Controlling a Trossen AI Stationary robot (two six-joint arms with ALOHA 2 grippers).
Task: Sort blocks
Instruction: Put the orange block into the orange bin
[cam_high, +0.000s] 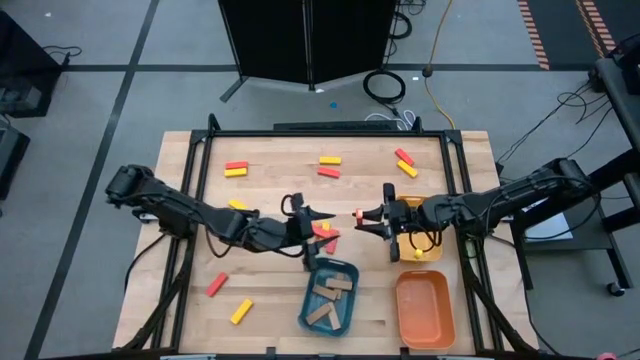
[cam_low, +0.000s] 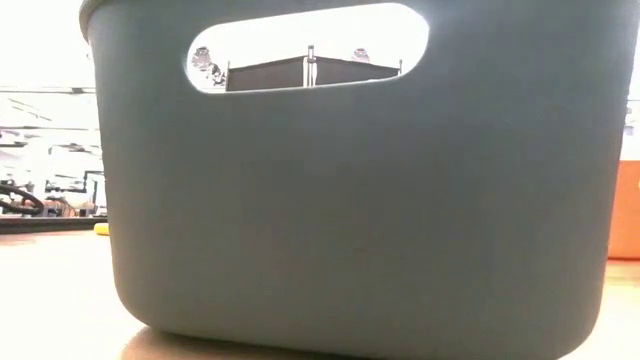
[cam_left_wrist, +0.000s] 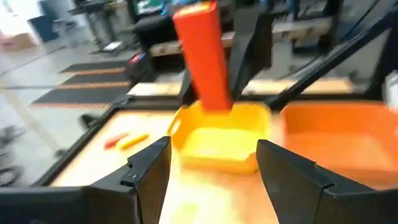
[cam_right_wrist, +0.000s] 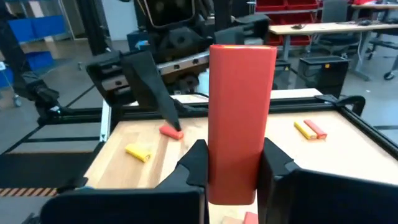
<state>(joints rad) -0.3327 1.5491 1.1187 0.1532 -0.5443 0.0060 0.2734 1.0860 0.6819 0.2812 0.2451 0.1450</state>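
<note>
Red, yellow and tan blocks scattered; one red block upright.

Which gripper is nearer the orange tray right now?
Right. The right gripper, jaws shut on a red block, sits up-left of the orange tray; the left gripper is farther left, above the blue tray.

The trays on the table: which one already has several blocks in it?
The blue tray, nearest the left gripper: several tan blocks lie inside. The orange tray beside it looks bare; the yellow tray shows a yellow block.
</note>
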